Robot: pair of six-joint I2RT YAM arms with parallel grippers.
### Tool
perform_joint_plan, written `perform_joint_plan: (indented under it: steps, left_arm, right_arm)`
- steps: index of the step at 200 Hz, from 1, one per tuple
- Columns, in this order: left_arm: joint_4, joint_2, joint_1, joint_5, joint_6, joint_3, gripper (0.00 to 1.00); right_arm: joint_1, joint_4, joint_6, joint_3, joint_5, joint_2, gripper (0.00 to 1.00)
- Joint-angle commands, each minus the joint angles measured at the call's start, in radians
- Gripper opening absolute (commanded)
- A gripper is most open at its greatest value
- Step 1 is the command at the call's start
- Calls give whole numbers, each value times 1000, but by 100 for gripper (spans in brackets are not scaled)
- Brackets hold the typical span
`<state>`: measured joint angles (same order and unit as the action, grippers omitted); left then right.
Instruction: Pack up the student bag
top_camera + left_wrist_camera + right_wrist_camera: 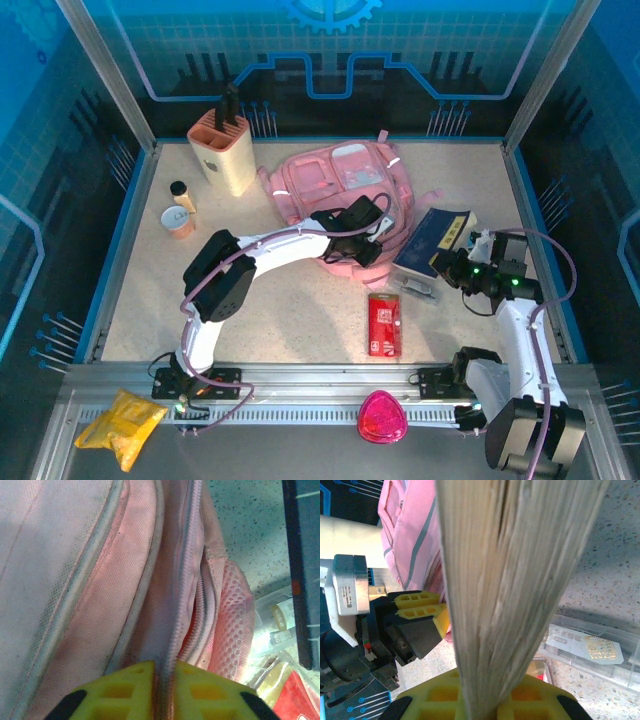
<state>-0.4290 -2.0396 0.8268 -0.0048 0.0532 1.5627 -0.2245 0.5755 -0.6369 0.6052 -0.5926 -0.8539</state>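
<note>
"While the left gripper [164, 680] pinches that zip [182, 570], what's the right one up to?"

"The right gripper [480, 700] is clamped tight on a thick book [435, 238], standing just to the right of the pink bag [330, 180]. The bag lies at the far middle of the table."

"So which step is this?"

"Getting the bag open for the book, I'd say. The left fingers are nearly closed, with the zip strip nipped between them at the bag's near right edge. How wide the opening gapes, I can't tell."

"And next?"

"Probably draw that edge up and away to widen the mouth, then bring the book left, lined up with the slot. A red packet [384, 324] and a clear case [415, 288] wait nearer us."
</note>
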Motion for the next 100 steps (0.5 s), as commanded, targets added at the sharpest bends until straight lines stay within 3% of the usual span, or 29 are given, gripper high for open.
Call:
perform_joint_plan:
  steps: [1, 37, 100]
  left_arm:
    - [-6, 30, 1, -24, 17, 13, 12]
    - [23, 82, 1, -49, 25, -9, 0]
    - [10, 248, 0, -221, 32, 1, 0]
  right_arm:
    - [-15, -20, 25, 2, -57, 1, 0]
    - [-14, -6, 30, 13, -81, -2, 0]
    - [44, 54, 20, 37, -93, -15, 0]
